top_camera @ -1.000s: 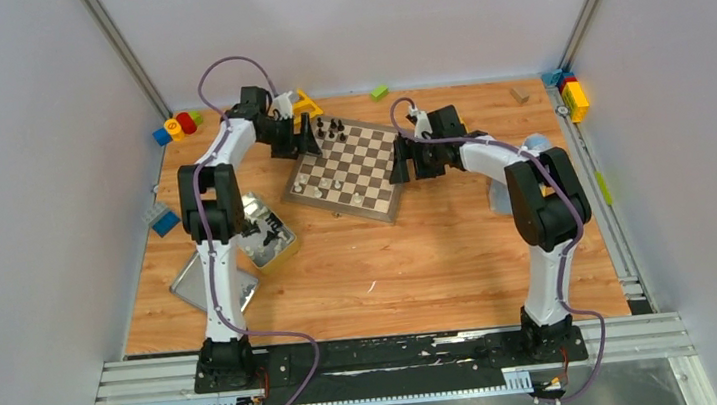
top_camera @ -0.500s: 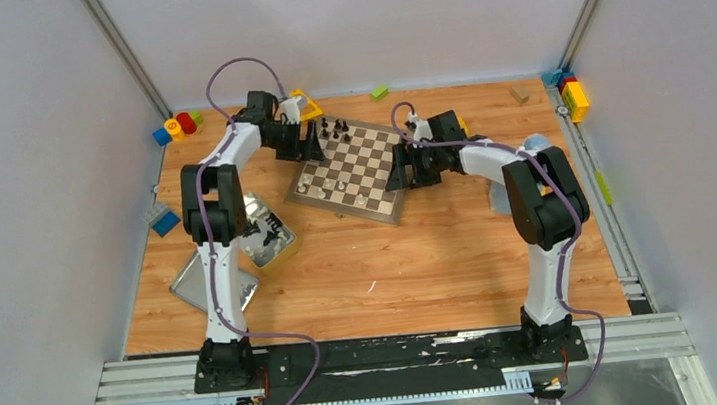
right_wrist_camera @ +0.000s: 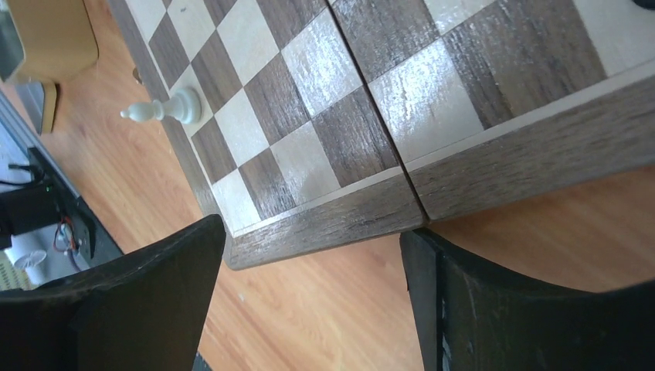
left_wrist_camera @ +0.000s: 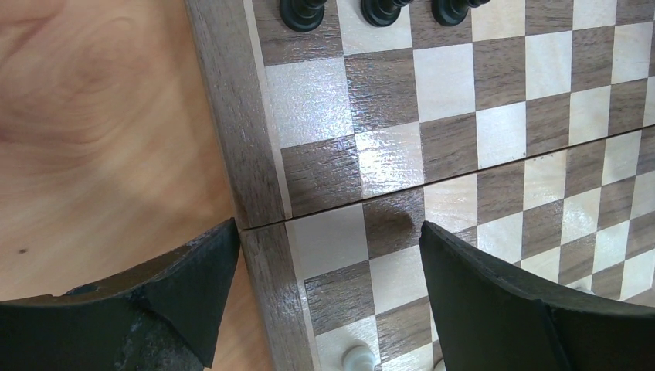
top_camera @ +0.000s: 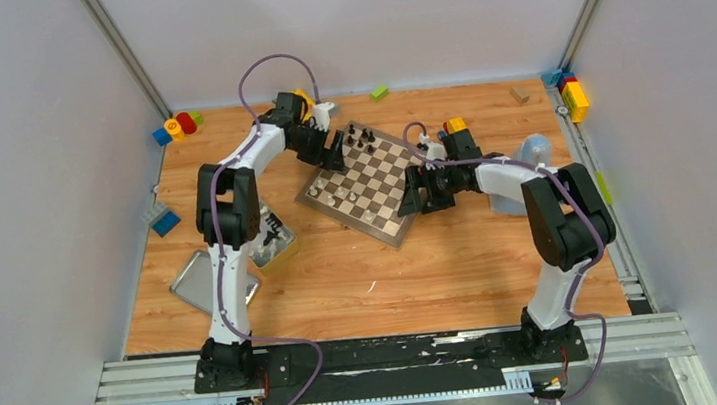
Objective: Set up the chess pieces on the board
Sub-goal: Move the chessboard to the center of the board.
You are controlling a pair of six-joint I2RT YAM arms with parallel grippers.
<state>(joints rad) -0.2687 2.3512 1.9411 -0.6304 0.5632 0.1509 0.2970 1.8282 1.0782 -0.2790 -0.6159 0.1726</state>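
Note:
The board (top_camera: 365, 187) lies turned like a diamond in the middle of the table. About six black chess pieces (top_camera: 360, 140) stand at its far corner and a few white pieces (top_camera: 325, 192) near its left corner. My left gripper (top_camera: 334, 151) is open and straddles the board's far-left edge (left_wrist_camera: 255, 185): one finger (left_wrist_camera: 189, 290) is over the table, the other (left_wrist_camera: 494, 301) over the squares. Black pieces (left_wrist_camera: 371, 9) and a white piece (left_wrist_camera: 355, 359) show there. My right gripper (top_camera: 416, 192) is open at the board's right edge (right_wrist_camera: 332, 220), beside a white piece (right_wrist_camera: 166, 108).
A silver tin (top_camera: 276, 239) holding dark pieces and its flat lid (top_camera: 204, 279) lie left of the board. Toy blocks sit at the far left (top_camera: 178, 126), the far middle (top_camera: 379, 92), the far right (top_camera: 572, 94) and by the right wrist (top_camera: 455, 125). The enclosure walls stand close.
The board has slid to the right and a little nearer, and turned more onto its corner. Both grippers have moved with it, staying at its opposite edges.

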